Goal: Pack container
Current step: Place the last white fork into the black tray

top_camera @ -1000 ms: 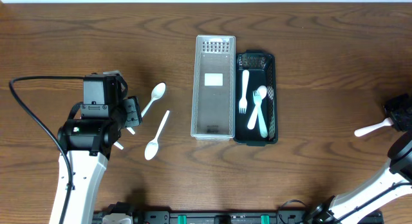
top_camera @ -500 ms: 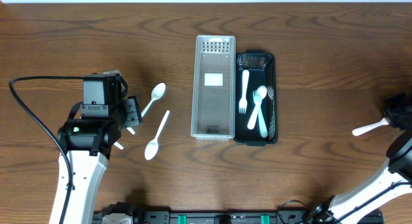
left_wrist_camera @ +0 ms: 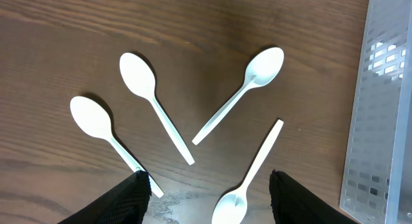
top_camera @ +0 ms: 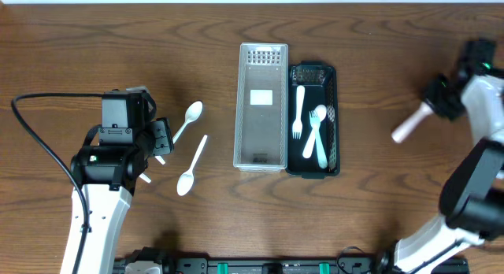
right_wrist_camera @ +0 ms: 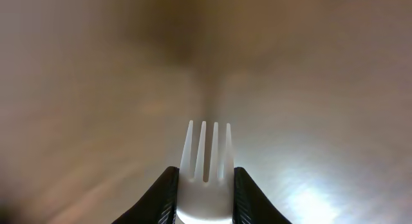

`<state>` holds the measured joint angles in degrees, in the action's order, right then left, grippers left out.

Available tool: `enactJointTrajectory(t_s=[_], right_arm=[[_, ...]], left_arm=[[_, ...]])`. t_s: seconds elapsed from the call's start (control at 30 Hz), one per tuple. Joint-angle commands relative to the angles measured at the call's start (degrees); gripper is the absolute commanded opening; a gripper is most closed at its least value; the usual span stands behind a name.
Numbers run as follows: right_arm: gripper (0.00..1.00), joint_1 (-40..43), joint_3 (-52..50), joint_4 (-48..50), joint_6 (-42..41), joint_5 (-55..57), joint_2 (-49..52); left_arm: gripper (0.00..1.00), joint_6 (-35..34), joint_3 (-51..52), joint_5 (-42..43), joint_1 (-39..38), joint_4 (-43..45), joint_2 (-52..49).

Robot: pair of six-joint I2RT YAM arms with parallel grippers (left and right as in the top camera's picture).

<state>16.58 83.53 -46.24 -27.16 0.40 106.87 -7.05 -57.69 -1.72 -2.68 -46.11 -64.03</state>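
Four white spoons [left_wrist_camera: 137, 76] lay on the dark wood-grain surface [top_camera: 378, 211] below the left end effector [left_wrist_camera: 209, 185], its fingers apart; the right end effector [right_wrist_camera: 205, 195] clamped a white fork [right_wrist_camera: 205, 153].

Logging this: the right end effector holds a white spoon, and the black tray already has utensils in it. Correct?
No: the right end effector holds a white fork, tines plain in the right wrist view. The black tray does already hold utensils.

Clear bin [top_camera: 261, 105]: table center.
Black tray [top_camera: 334, 109]: touching bin's right side, holds 3 utensils [top_camera: 298, 109].
Spoons [left_wrist_camera: 241, 95]: 4, white, left.
Fork [right_wrist_camera: 205, 169]: white, 4 tines, far right.
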Motion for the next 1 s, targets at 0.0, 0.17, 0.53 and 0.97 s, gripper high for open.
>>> enactJointTrajectory(t_s=[0.0,0.17,0.53,0.97], right_arm=[[0.24,-8.39,3.48,-0.63,4.11,-2.89,-7.19],[0.24,-22.10,4.59,-0.72,6.03,-2.82,-9.51],[0.29,-36.68,4.55,-1.16,6.03,0.24,0.85],[0.66,-37.33,4.70,1.22,7.54,0.22,5.86]], left_arm=[[0.63,0.37,-1.20,-0.46,0.09,-0.15,-0.28],[0.73,0.37,-1.20,-0.46,0.09,-0.15,-0.28],[0.90,0.37,-1.20,-0.46,0.09,-0.15,-0.28],[0.98,0.37,-1.20,-0.46,0.09,-0.11,-0.28]])
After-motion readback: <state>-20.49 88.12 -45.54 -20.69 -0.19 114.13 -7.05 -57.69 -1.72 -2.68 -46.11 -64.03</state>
